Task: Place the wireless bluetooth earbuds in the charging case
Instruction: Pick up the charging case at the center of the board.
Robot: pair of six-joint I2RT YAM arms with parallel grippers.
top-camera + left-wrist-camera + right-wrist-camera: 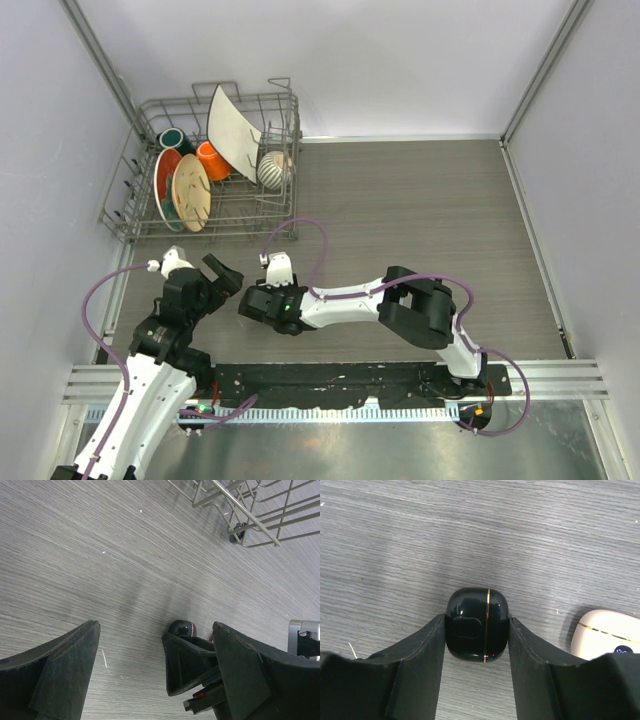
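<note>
1. My right gripper [476, 622] is about half closed, with one finger pressed on each side of the black charging case [476, 614]. It has hold of the case and nothing else.
2. The case rests on the wood-grain table [520, 530] with its lid shut. A thin gold seam runs across it between my fingers.
3. I see no earbuds in any view, and I cannot tell whether they are inside the case.
4. A cream-white case [605, 632] lies just beside one of those fingers, partly hidden behind it.
5. My left gripper [155, 627] is spread wide and holds nothing. It hangs just left of the right one, aimed at the black case.
6. I judge the step in hand to be steadying the case so its lid can be opened. My fingers seem to sit one on each side of the seam, which would clamp the lid shut. I should shift the grip onto the larger half alone, keep the squeeze light so the glossy shell does not slip out, and leave the left fingers room at the seam.
7. The dish rack [200, 236] stands close behind the grippers, at the back left.
</note>
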